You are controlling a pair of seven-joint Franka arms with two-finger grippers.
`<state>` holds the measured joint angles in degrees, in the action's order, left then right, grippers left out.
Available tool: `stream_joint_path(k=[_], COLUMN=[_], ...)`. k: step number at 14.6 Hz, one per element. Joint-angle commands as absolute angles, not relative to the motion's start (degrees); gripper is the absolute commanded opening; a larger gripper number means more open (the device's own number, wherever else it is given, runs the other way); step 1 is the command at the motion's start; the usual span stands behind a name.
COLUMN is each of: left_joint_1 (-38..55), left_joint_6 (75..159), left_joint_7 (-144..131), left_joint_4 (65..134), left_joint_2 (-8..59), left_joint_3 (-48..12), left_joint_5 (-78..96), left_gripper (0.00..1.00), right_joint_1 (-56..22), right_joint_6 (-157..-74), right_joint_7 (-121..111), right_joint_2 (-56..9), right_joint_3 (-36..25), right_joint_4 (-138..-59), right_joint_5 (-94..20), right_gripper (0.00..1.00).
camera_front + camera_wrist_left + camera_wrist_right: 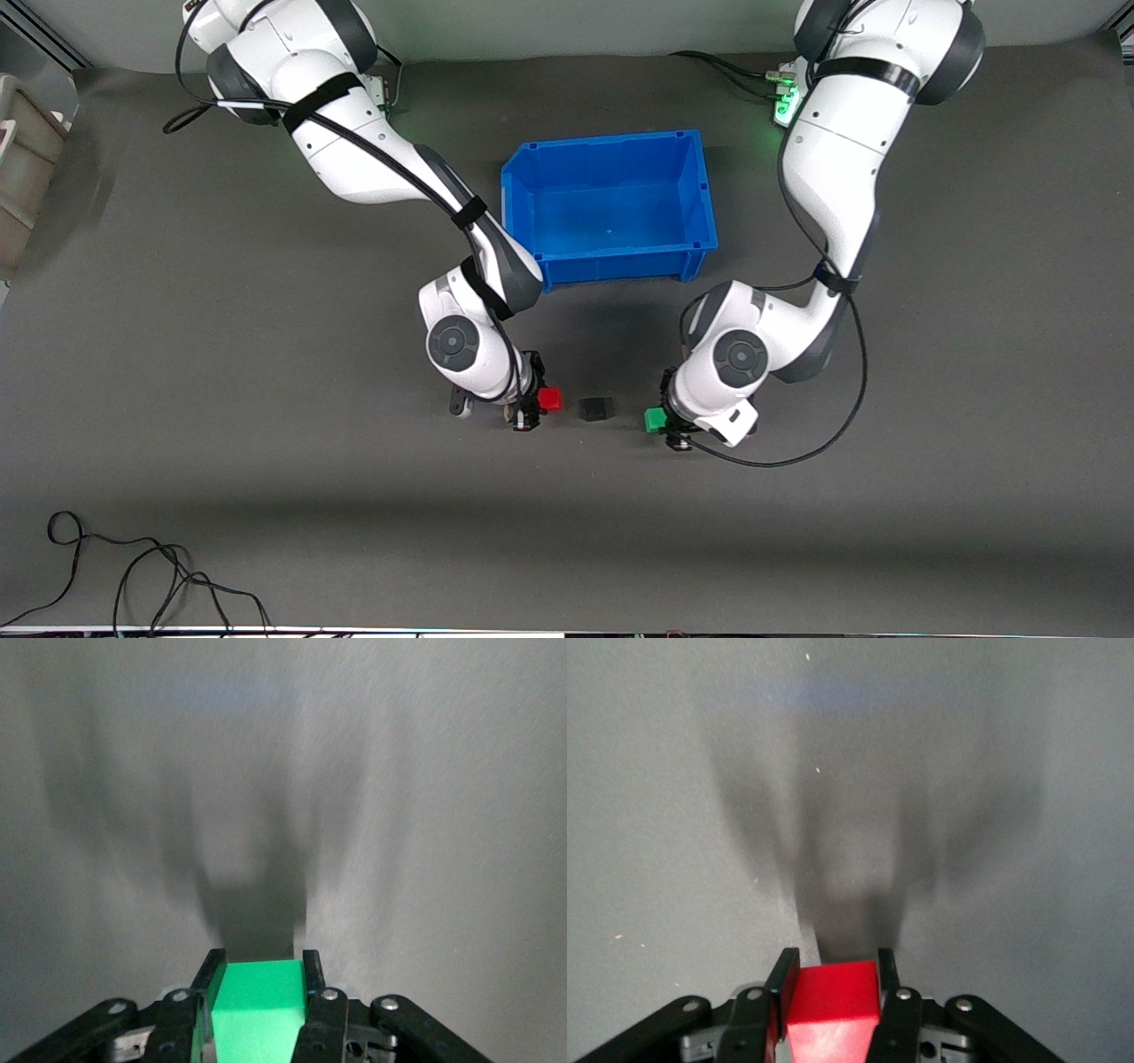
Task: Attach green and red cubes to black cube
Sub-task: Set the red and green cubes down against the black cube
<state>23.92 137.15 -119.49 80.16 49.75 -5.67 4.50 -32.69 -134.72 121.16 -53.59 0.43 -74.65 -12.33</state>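
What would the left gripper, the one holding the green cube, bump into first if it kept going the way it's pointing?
The front view doesn't settle what the left gripper, shut on the green cube, would meet first. Its own wrist view shows only bare mat ahead, and the exact line is uncertain.

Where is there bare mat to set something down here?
Wide bare mat lies nearer the camera than the black cube. It is crowded beside it: right hand grips the red cube, left hand the green cube. The blue bin is free inside.
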Motion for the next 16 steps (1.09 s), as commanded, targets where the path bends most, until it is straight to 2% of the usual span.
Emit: stream_joint_path(k=[1, 4, 16], left_joint_1=[24.6, 27.0, 29.3], left_joint_6=[137.6, 139.2, 137.5], left_joint_7=[-124.9, -125.6, -125.7], left_joint_4=[76.7, 73.8, 73.9], left_joint_2=[51.5, 54.7, 54.7], left_joint_3=[-4.9, -5.2, -5.3], left_joint_5=[4.9, 4.9, 4.8], left_gripper=[0.00, 0.00, 0.00], right_joint_1=[-33.5, -34.9, -38.2], right_joint_6=[-134.3, -134.3, -134.4], right_joint_7=[126.9, 130.8, 136.5], right_joint_2=[-55.7, -56.8, -58.8], right_joint_3=[-0.4, -0.3, -0.4], right_joint_4=[-70.8, -69.7, -68.2], right_joint_5=[-8.0, -6.0, -5.8], right_gripper=[0.00, 0.00, 0.00])
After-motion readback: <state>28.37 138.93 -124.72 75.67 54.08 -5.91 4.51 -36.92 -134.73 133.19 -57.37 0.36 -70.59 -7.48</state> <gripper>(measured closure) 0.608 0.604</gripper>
